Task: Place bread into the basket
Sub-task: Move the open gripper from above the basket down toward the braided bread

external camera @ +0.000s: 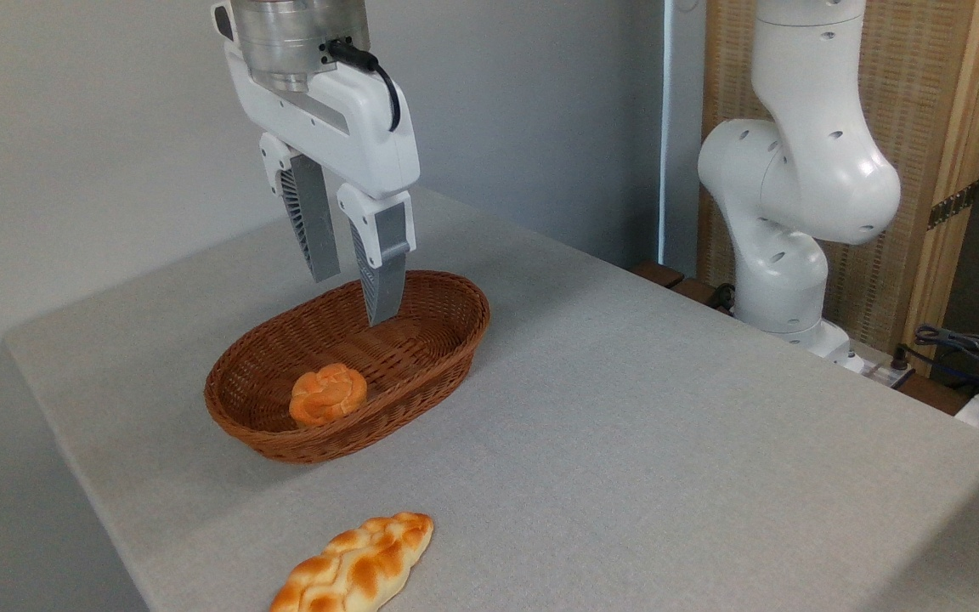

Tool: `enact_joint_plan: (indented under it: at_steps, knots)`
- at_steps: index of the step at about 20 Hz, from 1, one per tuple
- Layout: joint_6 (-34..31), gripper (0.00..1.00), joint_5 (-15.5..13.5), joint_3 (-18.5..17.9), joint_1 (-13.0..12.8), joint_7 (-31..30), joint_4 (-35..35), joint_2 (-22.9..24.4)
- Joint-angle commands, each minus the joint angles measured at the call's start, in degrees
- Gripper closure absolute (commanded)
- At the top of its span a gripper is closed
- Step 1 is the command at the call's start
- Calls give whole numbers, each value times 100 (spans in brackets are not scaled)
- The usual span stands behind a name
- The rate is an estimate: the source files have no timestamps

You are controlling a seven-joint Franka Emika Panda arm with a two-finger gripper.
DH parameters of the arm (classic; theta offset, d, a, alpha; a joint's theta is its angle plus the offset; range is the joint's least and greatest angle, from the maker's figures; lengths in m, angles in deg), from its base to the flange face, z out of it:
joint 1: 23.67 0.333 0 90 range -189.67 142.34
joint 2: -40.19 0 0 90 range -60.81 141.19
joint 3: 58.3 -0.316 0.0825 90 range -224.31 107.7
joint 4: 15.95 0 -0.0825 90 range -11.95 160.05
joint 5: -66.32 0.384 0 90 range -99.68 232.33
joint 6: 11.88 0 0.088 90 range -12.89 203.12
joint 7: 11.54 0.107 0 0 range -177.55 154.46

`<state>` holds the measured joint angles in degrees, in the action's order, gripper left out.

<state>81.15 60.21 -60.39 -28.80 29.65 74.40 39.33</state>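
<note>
Golden-orange with pale cream seams, the bread (356,567) you are after lies flat on the grey cloth of the table (668,442), close to the near edge, with its lower end cut off by the bottom of the picture. It sits well apart from the basket (447,340), which stands further back and a little to the left. Nothing touches the loaf.

Your gripper (353,297) hangs above the far half of the basket, pointing straight down, with its two grey ribbed fingers (311,223) spread apart and a clear gap between them. You hold nothing. The tips hang in front of the basket's far rim; how high they are above the weave you cannot tell from this view.

Inside the reddish-brown wicker, towards the near end, rests a small round knotted bun (327,393), leaning against the near wall.

At the right, you can see the white arm base (787,212) rising beside the table's far edge, with a wooden screen (948,127) behind it and some cables (965,344) at the far right.
</note>
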Motion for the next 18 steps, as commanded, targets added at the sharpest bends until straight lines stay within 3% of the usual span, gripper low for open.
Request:
enact_joint_plan:
  at_steps: [1, 13, 15, 18]
  knots:
    - [-128, 0, 40, -195, -41, 160, 18, 60]
    - [-76, 0, 40, -284, -41, 143, 70, 25]
    - [73, 0, 40, -450, -41, 143, 105, -63]
    - [872, 0, 31, -477, -41, 125, 500, -90]
